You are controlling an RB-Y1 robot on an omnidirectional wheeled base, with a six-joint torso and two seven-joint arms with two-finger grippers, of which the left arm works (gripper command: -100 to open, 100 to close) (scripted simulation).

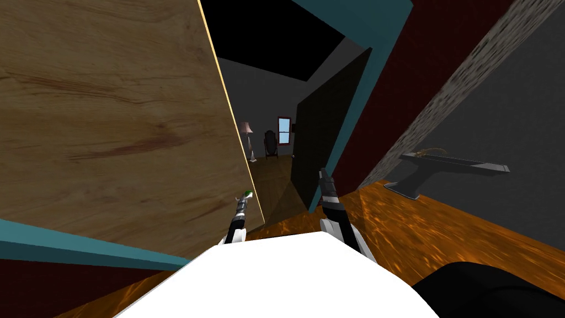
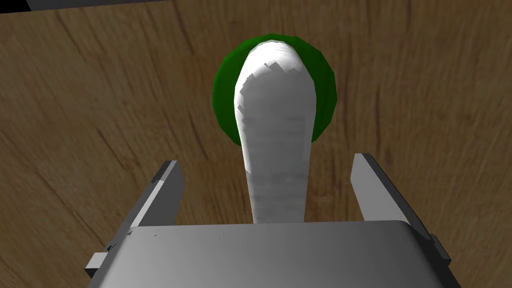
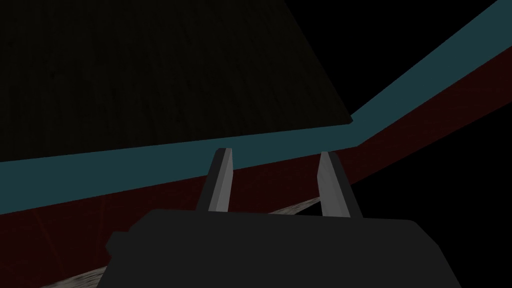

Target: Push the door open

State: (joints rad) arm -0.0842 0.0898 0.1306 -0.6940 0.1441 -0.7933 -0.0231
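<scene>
Facing the wooden door (image 1: 110,110) at about eleven o'clock, hanging ajar with its free edge running up toward twelve and an opening showing just past it. Reaching the left gripper (image 2: 266,161) in at that edge, fingers spread apart and straddling the white lever handle (image 2: 275,125), with the green rosette (image 2: 222,100) behind it. Not visibly clamping, with bare wood showing on either side of the lever. Holding the right gripper (image 3: 274,152) out at about one o'clock, fingers likewise apart and empty, pointing toward a dark door leaf (image 1: 323,127) and a teal frame (image 3: 150,162).

Judging the step as pushing, not gripping. Pressing squarely into the panel beside the lever, close to the free edge and far from the hinges, likely giving the most swing for the least force. Driving the push along the leaf's arc rather than straight ahead, probably avoiding the fingers sliding off toward twelve o'clock. Watching for the lever catching between the fingers as the angle is changing. Leaving the right arm tucked clear of the dark leaf while advancing.
</scene>
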